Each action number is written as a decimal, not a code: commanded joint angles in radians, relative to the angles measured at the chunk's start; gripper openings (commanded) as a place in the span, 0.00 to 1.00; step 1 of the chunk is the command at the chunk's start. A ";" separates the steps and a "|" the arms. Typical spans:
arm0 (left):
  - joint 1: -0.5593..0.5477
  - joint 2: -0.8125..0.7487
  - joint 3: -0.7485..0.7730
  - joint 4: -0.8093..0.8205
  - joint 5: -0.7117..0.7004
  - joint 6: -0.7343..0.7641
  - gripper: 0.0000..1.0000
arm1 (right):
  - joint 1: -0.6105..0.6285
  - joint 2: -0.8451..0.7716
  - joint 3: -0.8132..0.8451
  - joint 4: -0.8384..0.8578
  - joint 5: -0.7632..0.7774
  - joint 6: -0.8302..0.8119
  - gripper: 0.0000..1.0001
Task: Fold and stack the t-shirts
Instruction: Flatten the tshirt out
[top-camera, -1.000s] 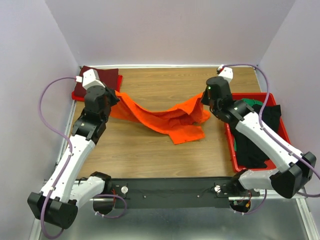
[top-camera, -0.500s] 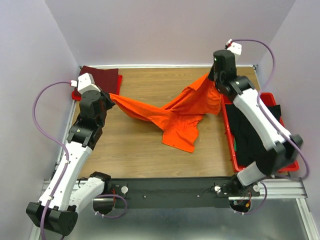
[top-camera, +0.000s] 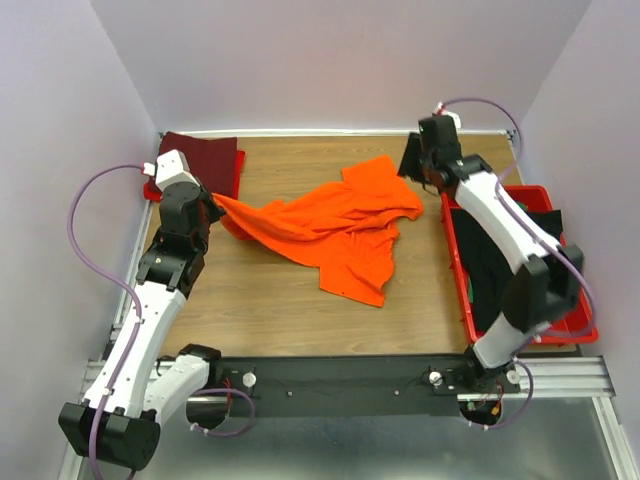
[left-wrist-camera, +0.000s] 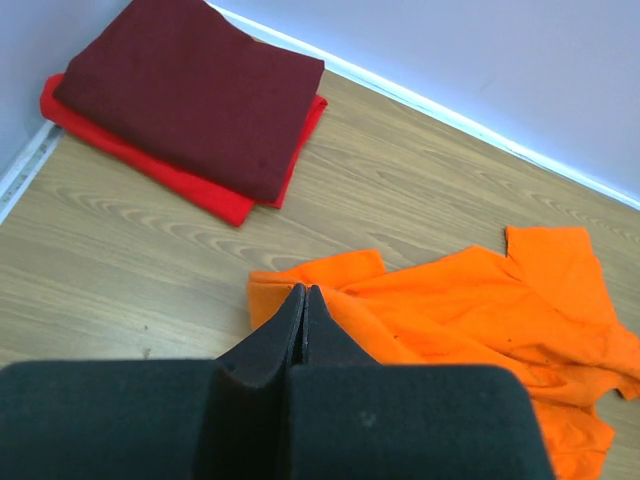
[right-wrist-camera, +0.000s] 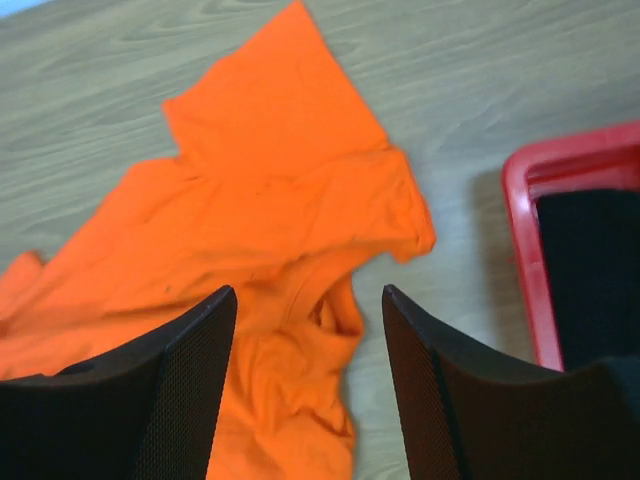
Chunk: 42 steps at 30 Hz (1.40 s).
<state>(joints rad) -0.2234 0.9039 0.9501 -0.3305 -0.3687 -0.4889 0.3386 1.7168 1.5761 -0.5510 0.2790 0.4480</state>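
Count: two arms with two grippers, one folded stack of two t-shirts, one loose t-shirt, one tray; how many pieces the dark cloth in the tray makes up cannot be told.
Folded stack: at the far left corner of the table (top-camera: 300, 300), a maroon t-shirt (left-wrist-camera: 190, 90) lies flat on top of a red t-shirt (left-wrist-camera: 200, 195), whose edge shows along the near and right sides.
Left gripper (left-wrist-camera: 304, 292): high over the left part of the table, just near of the stack; its jaws are pressed together, pinching a left edge of the orange t-shirt (top-camera: 330, 225).
Orange t-shirt: lies in the middle of the table, rumpled and partly spread. It stretches from the left gripper's pinch across to the right, one sleeve pointing to the far side, the hem trailing toward the near side. It stays apart from the stack and the tray.
Right gripper (right-wrist-camera: 308, 295): raised over the far right of the table, above the shirt's right sleeve and collar; its jaws stand wide apart, holding and touching nothing.
Red tray (right-wrist-camera: 522, 250): on the right edge of the table, just right of the orange t-shirt.
Black cloth (top-camera: 500, 290): heaped inside the tray, filling most of it.
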 joint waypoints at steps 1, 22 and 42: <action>0.016 -0.017 -0.017 0.035 0.011 0.045 0.00 | 0.045 -0.271 -0.332 0.041 -0.070 0.111 0.66; 0.033 -0.033 -0.065 0.067 0.047 0.067 0.00 | 0.168 -0.582 -1.028 0.388 -0.322 0.505 0.60; 0.055 -0.016 -0.068 0.077 0.079 0.069 0.00 | 0.180 -0.453 -1.075 0.499 -0.365 0.541 0.59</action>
<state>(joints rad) -0.1822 0.8871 0.8913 -0.2848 -0.3161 -0.4332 0.5110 1.2125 0.5053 -0.1116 -0.0593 0.9760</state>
